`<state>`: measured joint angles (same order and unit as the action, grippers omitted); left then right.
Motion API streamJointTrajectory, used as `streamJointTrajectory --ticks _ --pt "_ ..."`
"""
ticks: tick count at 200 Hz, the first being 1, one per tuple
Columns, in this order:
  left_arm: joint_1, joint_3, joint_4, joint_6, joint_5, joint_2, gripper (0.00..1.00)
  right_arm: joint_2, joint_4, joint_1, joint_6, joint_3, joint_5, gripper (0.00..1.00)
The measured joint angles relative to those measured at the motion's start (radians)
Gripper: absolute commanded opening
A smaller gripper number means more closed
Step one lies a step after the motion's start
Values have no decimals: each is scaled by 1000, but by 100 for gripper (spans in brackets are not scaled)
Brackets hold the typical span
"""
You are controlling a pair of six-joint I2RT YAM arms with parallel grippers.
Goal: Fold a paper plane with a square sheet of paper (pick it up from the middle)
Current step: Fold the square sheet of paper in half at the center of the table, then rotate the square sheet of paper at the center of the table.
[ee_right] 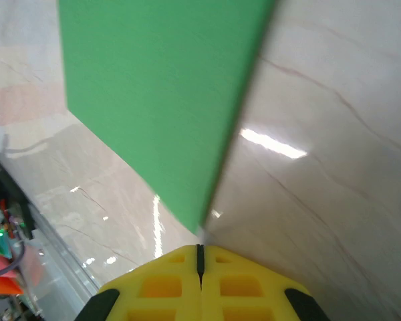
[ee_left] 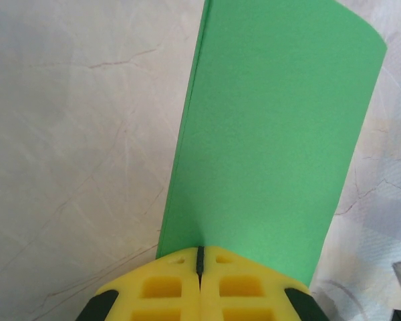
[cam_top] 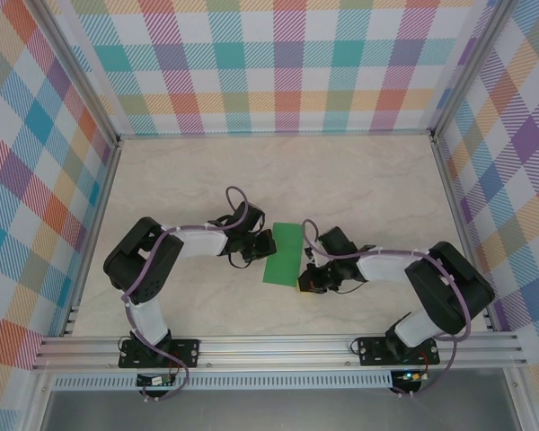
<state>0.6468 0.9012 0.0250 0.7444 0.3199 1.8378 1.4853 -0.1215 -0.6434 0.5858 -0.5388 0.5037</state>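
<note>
Folded to a rect., the square sheet of paper is lying at ctr of tabletop, btwn both arms. Left jaws are sitting fully closed at its near edge. Right jaws, likewise closed, are meeting one corner. Pads are hiding the contact pts, so a pinch is poss. but unconfirmed. Right wrist view is showing blur.

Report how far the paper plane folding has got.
Done: the green paper looks folded once into a narrow strip, its doubled edge visible from the left wrist. In hand: nothing confirmed; left gripper and right gripper are both shut by it. Left: nose and wing folds; no pointed plane yet.
</note>
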Motion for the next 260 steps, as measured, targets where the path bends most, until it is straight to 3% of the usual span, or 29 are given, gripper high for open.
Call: streamJointTrajectory --ticks 39,94,171,217,260 --pt "0 0 0 0 0 0 0 -87 -105 0 -1 -115 -74 0" --pt "0 3 3 -19 -3 0 0 184 -35 7 8 -310 -133 0" --pt "24 90 172 -318 -144 -35 0 380 -81 71 19 -541 -253 0" --pt "16 117 278 -374 -195 -53 2 391 -97 68 73 -532 -302 0" --pt "12 2 323 -256 -221 -201 11 246 -167 62 226 -390 -410 0"
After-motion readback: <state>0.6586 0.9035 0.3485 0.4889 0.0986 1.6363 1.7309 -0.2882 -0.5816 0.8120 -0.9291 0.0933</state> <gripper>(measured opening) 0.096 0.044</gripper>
